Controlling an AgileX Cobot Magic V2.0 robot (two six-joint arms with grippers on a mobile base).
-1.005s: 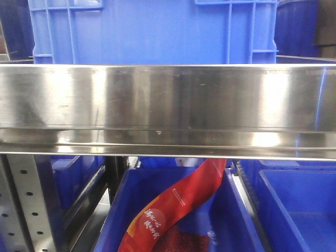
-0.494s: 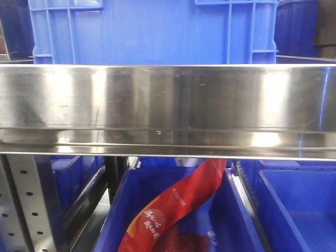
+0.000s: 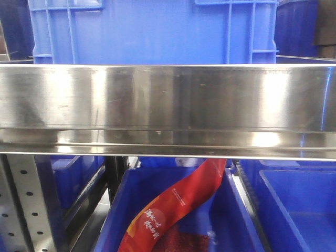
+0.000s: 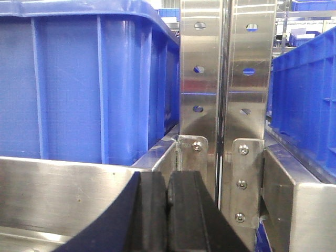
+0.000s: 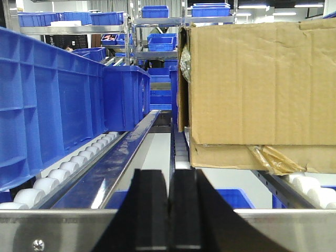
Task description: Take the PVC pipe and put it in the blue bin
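A wide stainless steel shelf rail (image 3: 168, 110) runs across the front view, with a blue bin (image 3: 152, 31) standing on the shelf above it. Below the rail, another blue crate (image 3: 121, 210) holds a red printed bag (image 3: 178, 205). No PVC pipe is visible in any view, so its location cannot be told.

The left gripper (image 4: 168, 210) has its two black jaws pressed together with nothing between them. It sits low against the rail's front edge, facing a perforated steel upright (image 4: 226, 105) with a large blue tote (image 4: 84, 79) on the shelf to its left.

The right gripper (image 5: 169, 210) is likewise closed and empty, at the front edge of a roller lane (image 5: 68, 168). Blue totes (image 5: 47, 100) line the lane's left side and a cardboard box (image 5: 262, 84) rests on the right.

The step in hand appears to be finding the pipe. Doing this well likely means lifting a wrist clear of the rail to look into the bins, then parting the jaws before any approach, keeping clear of the uprights.
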